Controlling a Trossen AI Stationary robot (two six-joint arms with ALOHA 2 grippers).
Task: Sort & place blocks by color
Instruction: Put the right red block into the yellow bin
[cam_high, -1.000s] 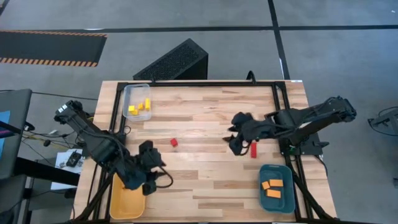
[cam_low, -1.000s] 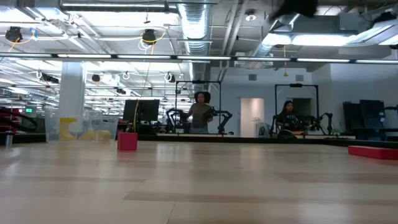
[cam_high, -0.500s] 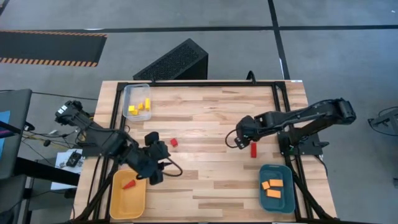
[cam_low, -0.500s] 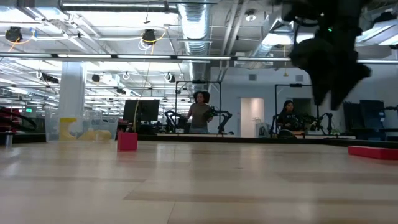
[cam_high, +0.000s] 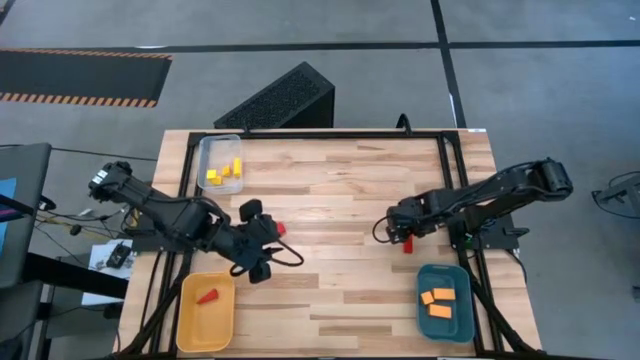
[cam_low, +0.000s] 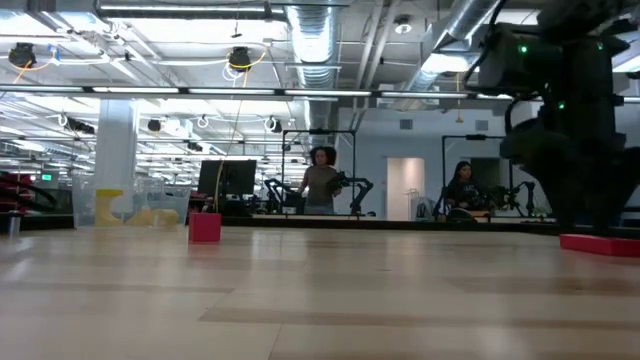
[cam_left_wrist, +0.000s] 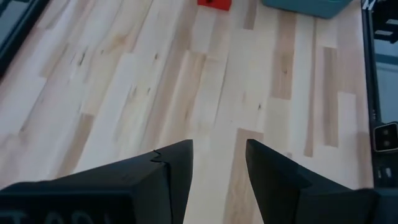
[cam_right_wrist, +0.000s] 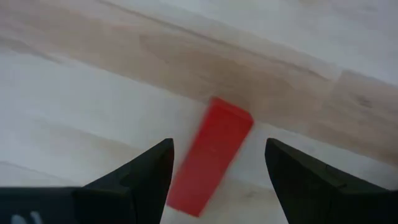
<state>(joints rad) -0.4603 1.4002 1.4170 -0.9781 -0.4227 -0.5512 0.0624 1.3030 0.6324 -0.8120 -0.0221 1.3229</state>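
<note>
Looking down: my right gripper (cam_high: 392, 232) over red bar block (cam_high: 408, 243), left gripper (cam_high: 268, 248) beside red cube (cam_high: 281, 228), for pickups. Right wrist: jaws spread, straddling bar. Left wrist: jaws parted, empty above counter (cam_left_wrist: 186, 93).

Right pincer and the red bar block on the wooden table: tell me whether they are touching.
Apart. The right wrist view shows the right pincer open, its fingers on either side of the red bar block, pale table visible between block and each finger.

Even bright overhead light, soft shadows; right wrist view motion-blurred.
</note>
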